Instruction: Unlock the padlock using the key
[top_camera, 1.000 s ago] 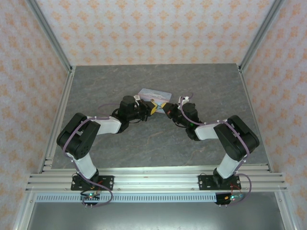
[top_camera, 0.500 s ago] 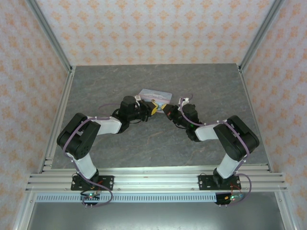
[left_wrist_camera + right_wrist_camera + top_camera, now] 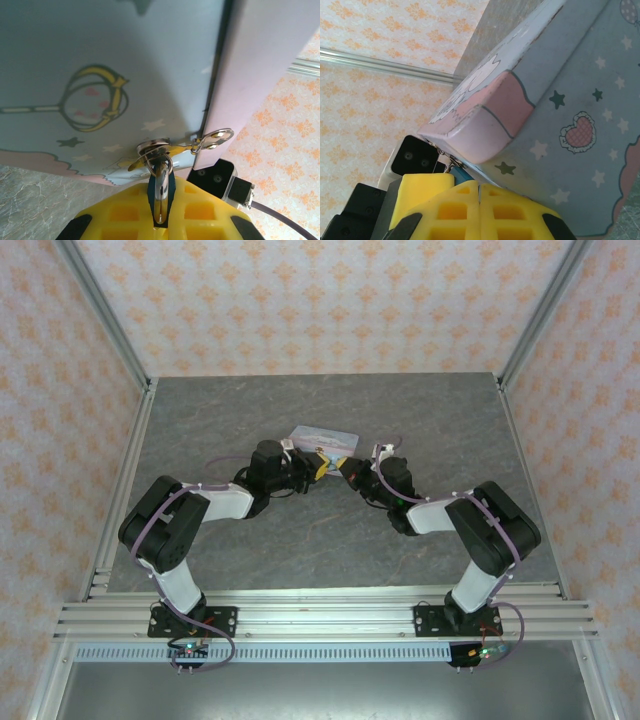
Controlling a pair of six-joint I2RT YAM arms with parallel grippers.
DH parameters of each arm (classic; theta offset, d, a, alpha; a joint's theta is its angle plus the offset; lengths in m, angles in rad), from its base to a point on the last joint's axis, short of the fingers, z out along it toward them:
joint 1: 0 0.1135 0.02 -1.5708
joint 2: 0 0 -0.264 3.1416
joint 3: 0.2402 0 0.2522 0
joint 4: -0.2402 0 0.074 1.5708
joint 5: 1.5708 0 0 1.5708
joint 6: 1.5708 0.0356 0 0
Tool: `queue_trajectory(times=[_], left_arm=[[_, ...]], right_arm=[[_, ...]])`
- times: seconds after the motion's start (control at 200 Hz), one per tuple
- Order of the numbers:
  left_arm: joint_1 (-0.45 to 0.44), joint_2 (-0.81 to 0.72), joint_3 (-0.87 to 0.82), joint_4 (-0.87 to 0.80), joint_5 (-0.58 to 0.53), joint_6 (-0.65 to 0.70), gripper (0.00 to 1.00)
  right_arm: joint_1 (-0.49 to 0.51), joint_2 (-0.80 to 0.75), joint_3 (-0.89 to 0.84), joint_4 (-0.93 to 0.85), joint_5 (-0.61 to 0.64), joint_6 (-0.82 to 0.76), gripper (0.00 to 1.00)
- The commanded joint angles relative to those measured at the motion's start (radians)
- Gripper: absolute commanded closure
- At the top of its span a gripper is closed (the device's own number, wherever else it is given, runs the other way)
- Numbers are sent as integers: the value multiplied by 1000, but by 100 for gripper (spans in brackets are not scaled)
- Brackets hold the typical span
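Observation:
The teal-blue padlock (image 3: 171, 189) hangs by its metal shackle (image 3: 161, 165) from the hasp on the front of the blue-and-pink tin box (image 3: 125, 60). My left gripper (image 3: 161, 200) is shut on the padlock's body. In the right wrist view a corner of the padlock (image 3: 461, 175) peeks out just left of my right gripper (image 3: 479, 187). Its yellow fingers are pressed together, and the key (image 3: 478, 192) shows as a thin sliver, edge-on in their seam. From above, both grippers (image 3: 318, 466) (image 3: 345, 468) meet in front of the tin (image 3: 322, 436).
The tin box stands mid-table on the grey stone-patterned surface (image 3: 220, 420), with aluminium rails (image 3: 120, 470) along the sides and patterned walls behind. A yellow finger of the left gripper (image 3: 422, 192) sits close beside my right fingertips.
My right gripper has shifted slightly left, closer to the left gripper and the padlock. The left arm and the tin have stayed still.

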Motion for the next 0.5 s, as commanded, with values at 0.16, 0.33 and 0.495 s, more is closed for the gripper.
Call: queue_trajectory(times=[0.16,0.33,0.495], left_arm=[[-9,-11,26,29,21,21,100],[-9,-13,26,23,21,26,100],[-10,-12,23,24,20,26,100]], right_arm=[[7,-38,14,-7,18,-22,100],[6,-40,13,-7,19,-21,100],[4,-44,17,-9,17,-20,100]])
